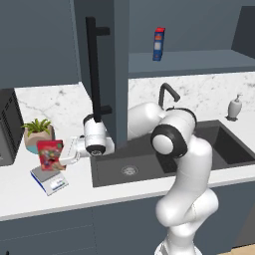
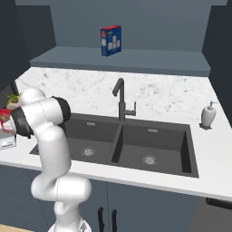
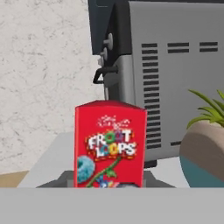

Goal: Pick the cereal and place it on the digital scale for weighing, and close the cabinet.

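The red cereal box (image 1: 50, 154) stands upright over the grey plate of the white digital scale (image 1: 51, 182) at the left of the counter; whether it rests on the plate or hangs just above, I cannot tell. My gripper (image 1: 62, 162) reaches in from the right and is shut on the box's lower side. In the hand view the cereal (image 3: 109, 146) is close and centred, its printed front facing me. In the right base view the cereal (image 2: 4, 118) and the scale (image 2: 6, 143) peek out at the left edge behind my arm. The cabinet door (image 1: 120, 74) stands open, edge-on, with its black bar handle (image 1: 92, 64).
A narrow blue box (image 1: 158, 44) stands on the open cabinet shelf. A potted plant (image 1: 39, 133) and the black microwave (image 1: 7, 127) sit just behind the scale. The dark double sink (image 1: 164, 157), faucet (image 1: 168, 94) and soap dispenser (image 1: 234, 107) lie to the right.
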